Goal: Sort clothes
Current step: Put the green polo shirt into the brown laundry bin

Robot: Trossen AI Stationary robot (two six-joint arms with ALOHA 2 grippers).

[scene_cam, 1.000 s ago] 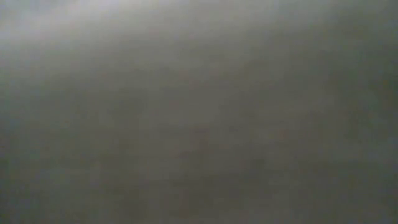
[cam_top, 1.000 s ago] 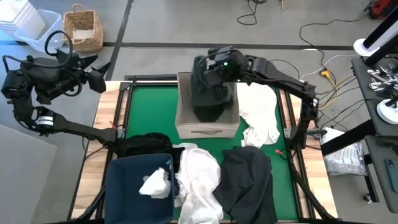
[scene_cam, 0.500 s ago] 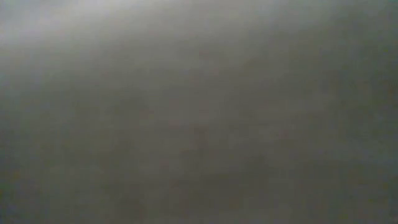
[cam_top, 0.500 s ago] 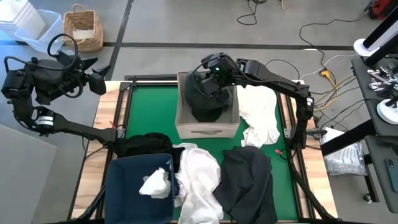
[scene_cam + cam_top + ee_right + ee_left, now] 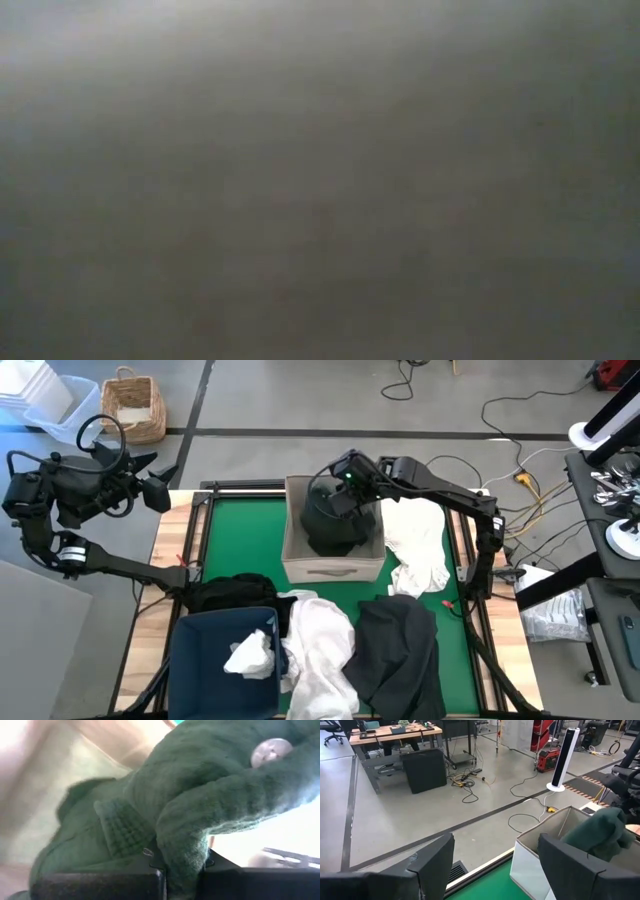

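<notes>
A dark green garment fills the beige fabric box at the table's far middle, and my right gripper is shut on it just above the box. My left gripper stands open high over the table's far left corner, holding nothing; its wrist view shows the box and the green garment ahead. Loose on the green mat lie a white garment, another white one, a charcoal one and a black one. My right gripper pinches a thin fold of the green garment between its two fingers. The fingers slant down from the table's right side. The cloth bulges out past them and its lower bulk rests in the box.
A navy bin with a white garment in it stands at the near left. A wicker basket and a white tub sit on the floor beyond the table. The low view shows only grey blur.
My right gripper has sunk toward the beige box and tipped further downward, still shut on the green garment. The garment, which hung tall over the box, has settled and bunched down into it.
</notes>
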